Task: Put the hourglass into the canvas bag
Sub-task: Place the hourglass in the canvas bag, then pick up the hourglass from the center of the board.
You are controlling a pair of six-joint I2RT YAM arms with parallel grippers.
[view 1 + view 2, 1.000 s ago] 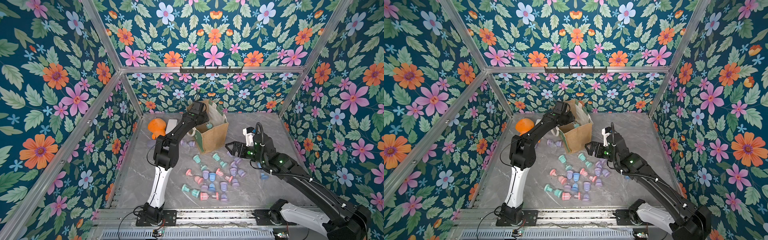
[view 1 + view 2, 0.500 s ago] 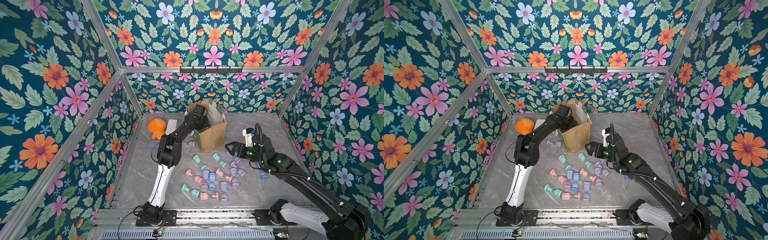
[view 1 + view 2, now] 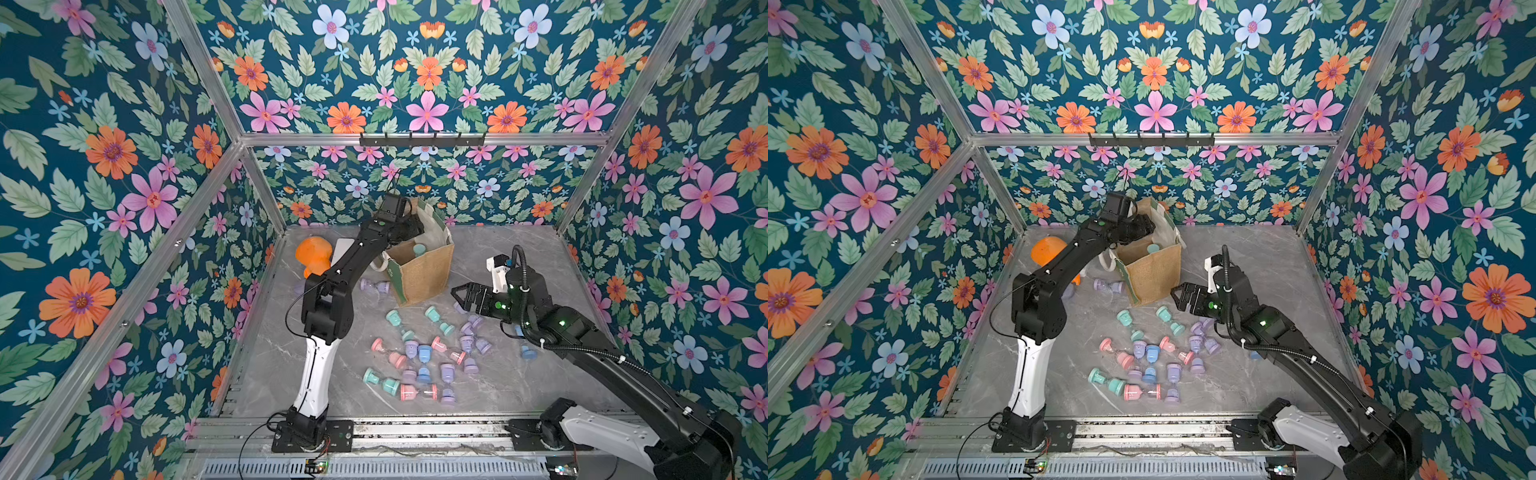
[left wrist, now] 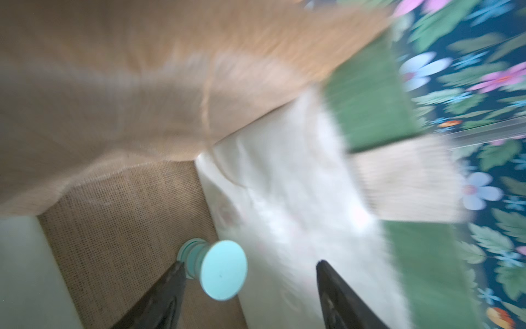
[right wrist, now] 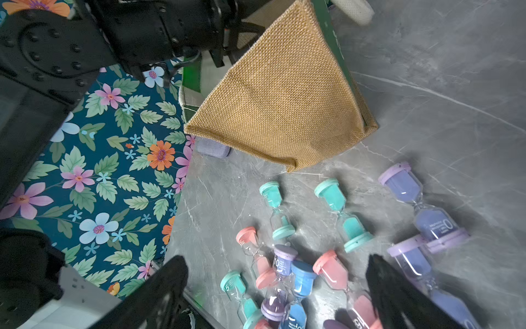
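Observation:
The canvas bag [image 3: 424, 270] [image 3: 1154, 270] stands open at the back of the table, tan with green sides and pale lining [image 4: 284, 185]. A teal hourglass [image 3: 419, 249] [image 3: 1153, 248] [image 4: 219, 269] lies inside it, free of any grip. My left gripper [image 3: 415, 230] [image 3: 1148, 226] [image 4: 250, 263] hangs at the bag's mouth, open, with nothing between its fingers. Several pastel hourglasses [image 3: 424, 353] [image 3: 1154, 353] [image 5: 296, 273] lie scattered on the grey table in front of the bag. My right gripper [image 3: 459, 293] [image 3: 1179, 291] [image 5: 276, 259] hovers open above them, to the right of the bag.
An orange object [image 3: 313, 253] [image 3: 1044, 249] sits at the back left behind the left arm. One lilac hourglass [image 3: 374, 286] [image 3: 1108, 286] lies just left of the bag. A blue hourglass [image 3: 528, 353] lies under the right arm. Flowered walls enclose the table.
The left gripper has opened over the bag's mouth, and the teal hourglass now lies loose inside the bag. The right arm has hardly moved.

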